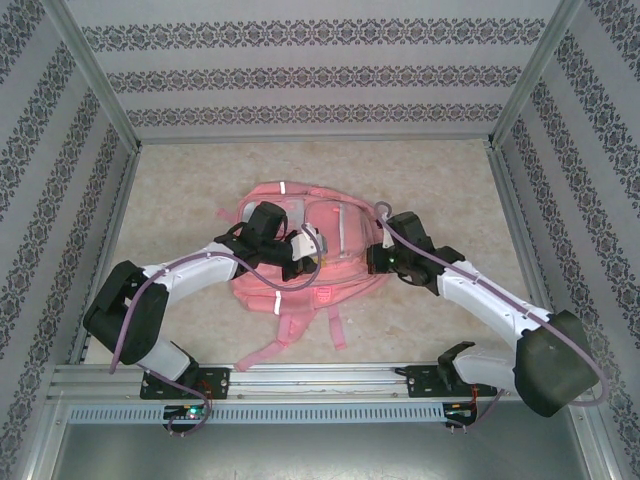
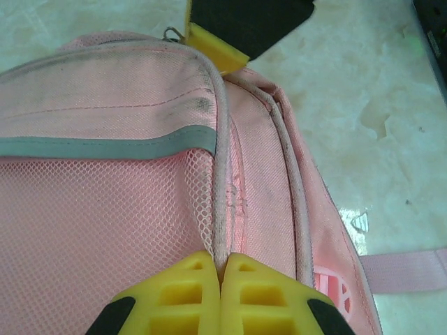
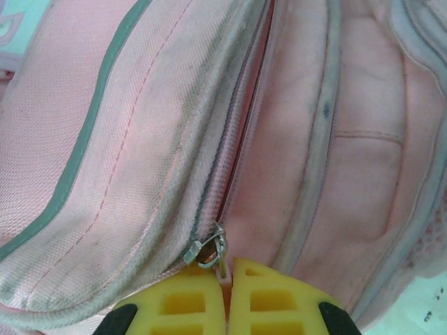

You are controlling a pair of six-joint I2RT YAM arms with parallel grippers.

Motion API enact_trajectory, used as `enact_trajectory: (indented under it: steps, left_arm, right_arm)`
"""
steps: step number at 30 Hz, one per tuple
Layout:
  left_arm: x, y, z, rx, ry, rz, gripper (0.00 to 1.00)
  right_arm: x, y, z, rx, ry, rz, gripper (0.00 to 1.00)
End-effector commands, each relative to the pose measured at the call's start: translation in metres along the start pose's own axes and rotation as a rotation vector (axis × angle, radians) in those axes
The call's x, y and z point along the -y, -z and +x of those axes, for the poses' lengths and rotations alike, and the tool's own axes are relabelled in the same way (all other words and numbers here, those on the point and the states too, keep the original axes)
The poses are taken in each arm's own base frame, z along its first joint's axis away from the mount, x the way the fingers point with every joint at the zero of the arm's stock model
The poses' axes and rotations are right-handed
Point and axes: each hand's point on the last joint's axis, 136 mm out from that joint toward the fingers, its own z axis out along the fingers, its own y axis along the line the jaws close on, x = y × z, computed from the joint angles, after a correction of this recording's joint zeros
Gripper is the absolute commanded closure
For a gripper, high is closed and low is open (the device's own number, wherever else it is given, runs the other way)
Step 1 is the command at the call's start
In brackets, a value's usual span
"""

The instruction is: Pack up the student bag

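**Both grippers clamped on the bag: slip and drag are the risks**

Bag and table: the student bag (image 1: pixel 345 268) lies flat mid-table (image 1: pixel 450 180), straps toward the arm bases. It is soft and lies loose on a smooth top. A hard tug on the zip would likely drag or bunch the whole bag rather than run the slider.

Left side: the left gripper (image 2: pixel 221 269) has its pads pressed together on the piped seam (image 2: pixel 221 174) beside the mesh pocket, apparently as an anchor. That ridge is thin and rounded. If it rolls out from between the pads, nothing holds the bag against the pull.

Right side: the right gripper (image 3: pixel 228 271) is closed on the zip pull (image 3: pixel 209 246). The metal slider sits just above its fingertips, at the near end of the zip line. Only a sliver of tab sits between the pads, so an off-line pull could pop it free, or jam the slider into the folded fabric alongside.
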Motion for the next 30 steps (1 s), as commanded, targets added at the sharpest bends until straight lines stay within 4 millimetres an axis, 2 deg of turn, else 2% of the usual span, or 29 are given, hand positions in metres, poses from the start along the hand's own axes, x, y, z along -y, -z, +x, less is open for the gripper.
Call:
enact_trajectory:
  steps: [1,4,7,8,9,10,12,13,15,17,20,23,25,27,30]
  left_arm:
    - [0.01,0.021,0.034,-0.104,-0.024,0.021,1.0]
    - [-0.014,0.033,0.035,-0.087,-0.016,-0.079,1.0]
    - [-0.049,0.049,0.046,-0.09,0.04,-0.189,1.0]
    - [-0.066,0.054,0.051,-0.099,0.078,-0.248,1.0]
    - [-0.083,0.06,0.058,-0.113,0.111,-0.296,0.96]
    - [-0.097,0.064,0.065,-0.13,0.137,-0.336,0.89]
    - [-0.129,0.072,0.076,-0.164,0.221,-0.444,0.6]
    - [-0.143,0.076,0.08,-0.178,0.266,-0.491,0.57]
    - [-0.151,0.078,0.076,-0.185,0.305,-0.487,0.55]
    - [-0.14,0.075,0.058,-0.127,0.294,-0.41,0.49]
    - [-0.101,0.074,0.034,-0.019,0.216,-0.256,0.36]
    - [-0.044,0.076,0.035,0.002,0.077,-0.087,0.34]
    - [-0.019,0.076,0.045,-0.018,-0.009,-0.051,0.32]
    - [-0.011,0.076,0.051,-0.03,-0.079,-0.056,0.31]
    - [-0.011,0.073,0.046,-0.039,-0.166,-0.061,0.31]
  right_arm:
    - [0.06,0.008,0.001,0.015,-0.049,0.194,1.0]
    - [0.042,0.006,0.011,-0.028,-0.022,0.097,1.0]
    - [0.009,0.003,0.028,-0.085,0.055,-0.033,1.0]
    - [-0.005,0.002,0.035,-0.105,0.086,-0.073,1.0]
    - [-0.021,0.001,0.043,-0.122,0.12,-0.118,1.0]
    - [-0.039,-0.001,0.05,-0.135,0.152,-0.158,1.0]
    - [-0.07,-0.006,0.061,-0.158,0.197,-0.221,1.0]
    - [-0.086,-0.01,0.066,-0.167,0.212,-0.243,1.0]
    - [-0.109,-0.02,0.07,-0.178,0.228,-0.273,1.0]
    - [-0.123,-0.032,0.072,-0.193,0.229,-0.285,1.0]
    - [-0.13,-0.048,0.072,-0.207,0.235,-0.279,1.0]
    - [-0.137,-0.054,0.073,-0.217,0.24,-0.309,1.0]
    - [-0.139,-0.055,0.075,-0.227,0.252,-0.323,1.0]
    - [-0.14,-0.055,0.077,-0.238,0.261,-0.337,1.0]
    - [-0.143,-0.053,0.081,-0.255,0.264,-0.362,1.0]
